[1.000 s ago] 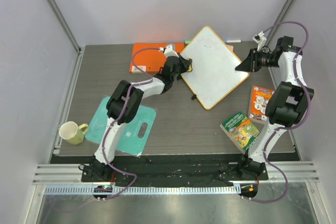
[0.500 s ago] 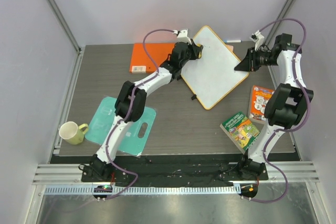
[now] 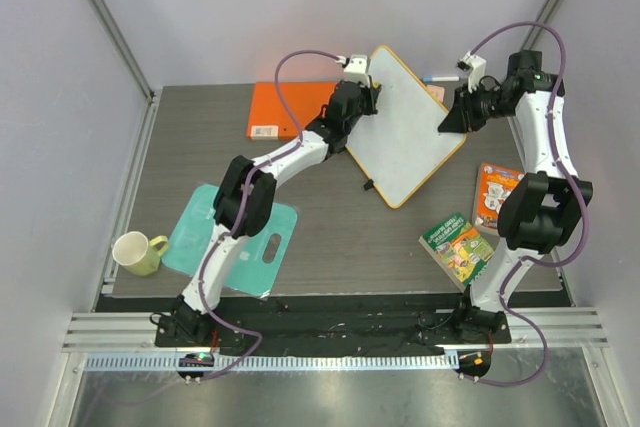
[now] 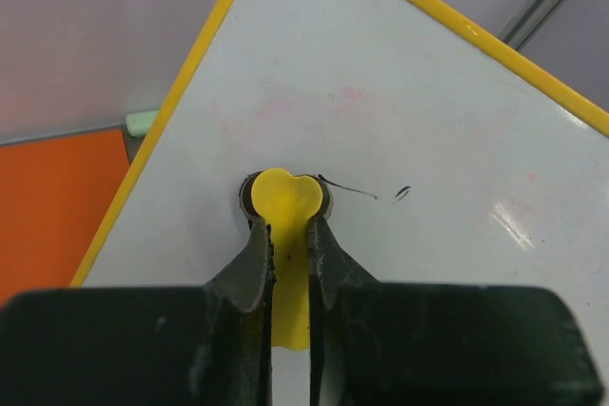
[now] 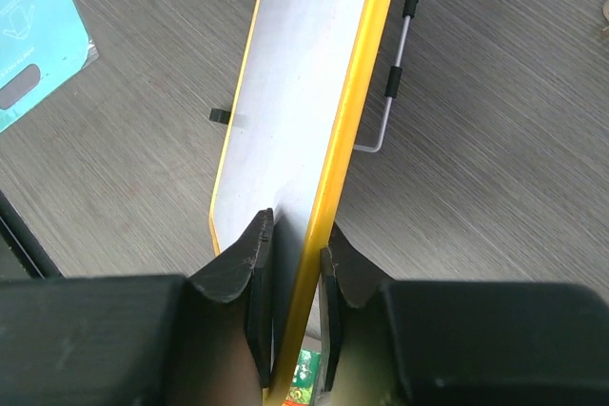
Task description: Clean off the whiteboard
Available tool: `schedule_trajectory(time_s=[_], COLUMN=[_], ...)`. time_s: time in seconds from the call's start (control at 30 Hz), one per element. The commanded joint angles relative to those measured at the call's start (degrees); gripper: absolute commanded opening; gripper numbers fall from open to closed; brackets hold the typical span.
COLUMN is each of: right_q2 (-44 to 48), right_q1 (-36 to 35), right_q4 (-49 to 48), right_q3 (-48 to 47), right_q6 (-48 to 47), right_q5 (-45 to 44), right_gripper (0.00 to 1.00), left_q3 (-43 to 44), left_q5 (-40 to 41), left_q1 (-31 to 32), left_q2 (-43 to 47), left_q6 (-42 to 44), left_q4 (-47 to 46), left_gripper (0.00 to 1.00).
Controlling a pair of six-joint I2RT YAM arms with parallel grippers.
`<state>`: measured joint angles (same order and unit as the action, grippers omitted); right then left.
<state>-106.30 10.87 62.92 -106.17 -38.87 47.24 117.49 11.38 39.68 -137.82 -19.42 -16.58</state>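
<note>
The whiteboard (image 3: 410, 142) has a yellow rim and stands tilted at the back of the table. My left gripper (image 3: 370, 97) is shut on a yellow eraser (image 4: 285, 199) and presses it on the board's upper left part (image 4: 428, 111). Two small dark marks (image 4: 347, 189) lie just right of the eraser. My right gripper (image 3: 447, 121) is shut on the board's right edge. In the right wrist view the rim (image 5: 347, 111) runs between its fingers (image 5: 243, 263), and the gripper (image 5: 295, 240) steadies the board, whose lower edge rests on the table. The wire stand (image 5: 390, 92) hangs behind the board.
An orange folder (image 3: 290, 107) lies left of the board, also in the left wrist view (image 4: 52, 206). A teal cutting board (image 3: 235, 237) and a yellow mug (image 3: 138, 252) are front left. Two booklets (image 3: 458, 245) (image 3: 497, 197) lie on the right. A marker (image 3: 440, 78) lies at the back.
My left gripper moved from the board's left edge up to its upper left part. My right gripper moved left with the board's right edge, and the board now tilts more steeply.
</note>
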Motion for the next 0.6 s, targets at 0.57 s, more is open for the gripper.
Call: schedule_trajectory(time_s=[0.57], right_q2=[1.1], right_q1=[-6.66], right_q4=[4.32], right_q3=[1.05], right_q6=[-8.59], right_q5=[-1.8], right_gripper=[0.01], left_q3=[0.81], left_q5=[-3.39], left_q1=[4.44], left_q2=[3.35], left_q6=[2.02], left_q4=[-2.15], left_gripper=[0.0])
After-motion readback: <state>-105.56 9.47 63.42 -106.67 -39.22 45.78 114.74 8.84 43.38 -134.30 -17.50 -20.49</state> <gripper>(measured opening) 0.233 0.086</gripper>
